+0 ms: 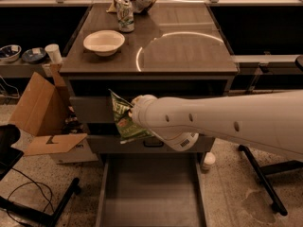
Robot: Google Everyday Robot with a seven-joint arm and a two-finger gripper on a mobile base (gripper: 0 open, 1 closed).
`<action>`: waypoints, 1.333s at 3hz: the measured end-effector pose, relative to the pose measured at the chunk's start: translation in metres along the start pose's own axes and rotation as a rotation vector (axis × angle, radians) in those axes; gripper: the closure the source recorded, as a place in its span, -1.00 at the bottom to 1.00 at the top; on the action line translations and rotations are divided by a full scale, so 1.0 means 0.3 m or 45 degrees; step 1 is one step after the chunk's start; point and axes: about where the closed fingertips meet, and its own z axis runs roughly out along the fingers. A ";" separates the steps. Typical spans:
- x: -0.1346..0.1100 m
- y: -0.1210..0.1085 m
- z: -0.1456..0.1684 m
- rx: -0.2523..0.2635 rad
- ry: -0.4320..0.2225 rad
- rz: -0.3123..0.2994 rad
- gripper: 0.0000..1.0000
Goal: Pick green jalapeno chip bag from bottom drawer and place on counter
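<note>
Gripper point(134, 113) holds green jalapeno chip bag point(123, 123) above drawer point(151, 193).

A single camera covers the scene. It sits high on the robot's side of the cabinet and looks forward and steeply down. The tabletop point(189, 56) fills the upper half of the view, seen from above, and the open bottom drawer point(151, 193) lies almost straight below at the lower edge. The arm point(227, 119) enters from the right edge, large and close to the lens. It ends near the middle, where the gripper point(135, 112) holds the green jalapeno chip bag point(124, 122) in front of the upper drawer fronts. Floor shows on both sides.
</note>
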 end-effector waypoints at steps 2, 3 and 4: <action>-0.083 -0.308 -0.323 0.355 0.035 -0.038 1.00; -0.230 -0.456 -0.478 0.473 0.033 0.000 1.00; -0.320 -0.614 -0.566 0.538 0.080 0.090 1.00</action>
